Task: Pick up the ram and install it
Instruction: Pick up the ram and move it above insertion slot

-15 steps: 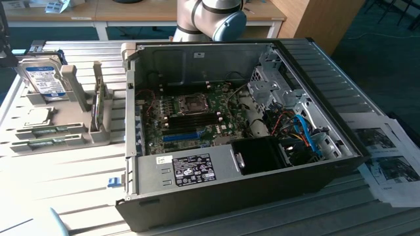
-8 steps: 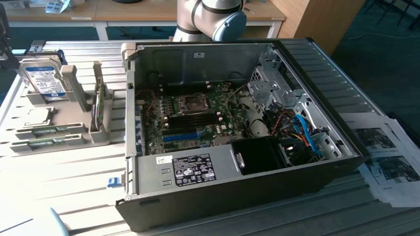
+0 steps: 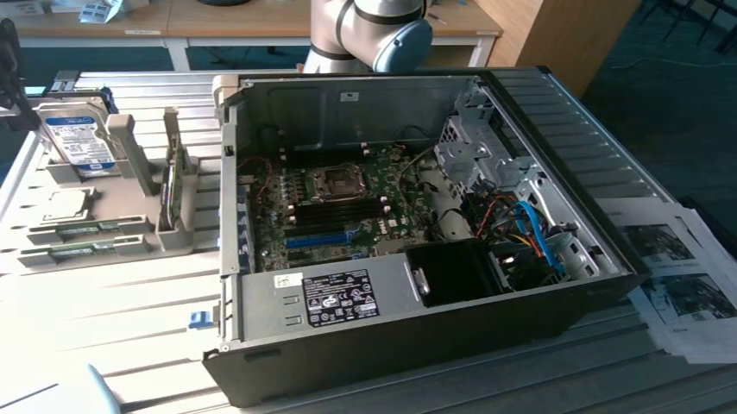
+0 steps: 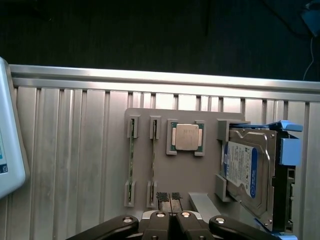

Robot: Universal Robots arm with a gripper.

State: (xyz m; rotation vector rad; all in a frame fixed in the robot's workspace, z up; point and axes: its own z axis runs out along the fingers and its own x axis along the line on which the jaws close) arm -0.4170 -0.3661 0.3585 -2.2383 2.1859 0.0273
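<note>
On the gray holder (image 4: 200,175), the ram (image 4: 131,160), processor (image 4: 186,137), blue-white-labelled hard drive (image 4: 245,167).

A ribbed metal table (image 3: 138,302) takes up the foreground of the exterior view. Strong light falls on its nine-o'clock side and bleaches the slats almost white, while the three-o'clock side lies in shade. Behind it, from eleven to one o'clock, stands a wooden desk (image 3: 265,21) on white legs (image 3: 181,53). A wooden cabinet (image 3: 564,34) rises at one o'clock. The floor (image 3: 668,95) is dark teal carpet, seen at two o'clock and under the desk. Printed sheets (image 3: 679,276) lie on the table at four o'clock. In the wrist view the table's edge (image 4: 160,80) gleams against the dark floor.
</note>
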